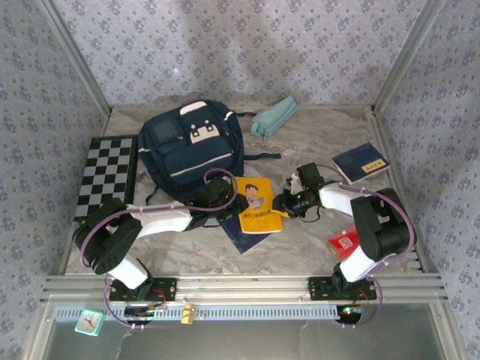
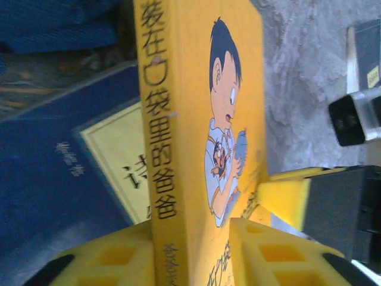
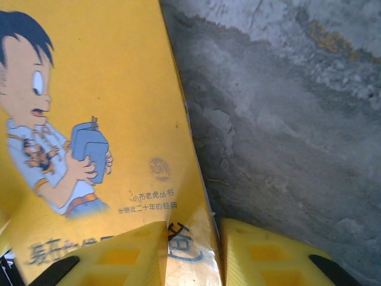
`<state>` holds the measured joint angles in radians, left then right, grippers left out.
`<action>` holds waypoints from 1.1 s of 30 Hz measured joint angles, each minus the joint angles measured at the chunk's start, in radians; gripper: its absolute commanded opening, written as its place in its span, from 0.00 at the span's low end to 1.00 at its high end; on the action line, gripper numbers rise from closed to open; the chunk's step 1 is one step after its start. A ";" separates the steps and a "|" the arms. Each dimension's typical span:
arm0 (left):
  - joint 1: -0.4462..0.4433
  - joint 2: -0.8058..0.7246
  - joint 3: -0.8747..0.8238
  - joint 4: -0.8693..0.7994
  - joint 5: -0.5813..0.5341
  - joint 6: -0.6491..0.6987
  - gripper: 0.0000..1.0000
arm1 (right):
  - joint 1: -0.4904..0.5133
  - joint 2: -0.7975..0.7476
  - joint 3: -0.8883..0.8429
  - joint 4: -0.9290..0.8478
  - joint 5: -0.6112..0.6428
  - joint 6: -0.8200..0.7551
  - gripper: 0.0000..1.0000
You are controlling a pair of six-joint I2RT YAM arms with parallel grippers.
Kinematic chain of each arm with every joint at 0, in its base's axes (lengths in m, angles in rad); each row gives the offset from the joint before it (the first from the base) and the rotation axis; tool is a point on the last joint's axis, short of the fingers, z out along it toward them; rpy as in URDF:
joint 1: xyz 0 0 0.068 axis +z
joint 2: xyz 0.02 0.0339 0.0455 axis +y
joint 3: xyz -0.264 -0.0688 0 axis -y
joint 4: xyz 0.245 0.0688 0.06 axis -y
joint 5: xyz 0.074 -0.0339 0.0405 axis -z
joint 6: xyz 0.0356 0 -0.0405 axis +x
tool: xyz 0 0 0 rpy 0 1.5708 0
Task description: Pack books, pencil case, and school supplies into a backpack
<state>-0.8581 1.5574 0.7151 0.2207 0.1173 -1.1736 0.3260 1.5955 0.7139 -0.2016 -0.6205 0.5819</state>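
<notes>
Backpack (image 1: 191,146) at the back-left of the desk (image 1: 300,247), both arms reaching in toward the middle.
Left arm stretches low to the right, right arm folds back to the left, and they meet at the yellow book (image 1: 259,204), just in front of the backpack over a navy book (image 1: 238,236). Left tool (image 2: 190,253) clamps its spine side; right tool (image 3: 193,253) pinches the opposite edge.
</notes>
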 measured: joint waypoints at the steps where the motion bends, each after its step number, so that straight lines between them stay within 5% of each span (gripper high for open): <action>1: -0.005 0.000 0.008 -0.001 -0.003 0.002 0.23 | 0.000 0.000 -0.002 0.002 0.000 0.000 0.29; 8: -0.008 0.000 0.040 -0.020 -0.013 0.003 0.07 | -0.013 -0.002 -0.008 0.011 -0.008 0.000 0.33; 11: -0.008 0.000 0.046 -0.027 -0.010 0.003 0.00 | -0.036 -0.031 -0.025 0.012 -0.031 -0.005 0.44; 22: -0.005 -0.133 0.127 -0.032 0.025 0.013 0.00 | -0.211 -0.317 -0.051 0.004 -0.243 0.005 0.96; 33: -0.006 -0.165 0.244 0.053 0.081 0.019 0.00 | -0.267 -0.424 -0.049 0.153 -0.442 0.204 1.00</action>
<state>-0.8642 1.3922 0.9588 0.2741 0.1982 -1.1549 0.0589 1.1717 0.6647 -0.0486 -1.0622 0.7864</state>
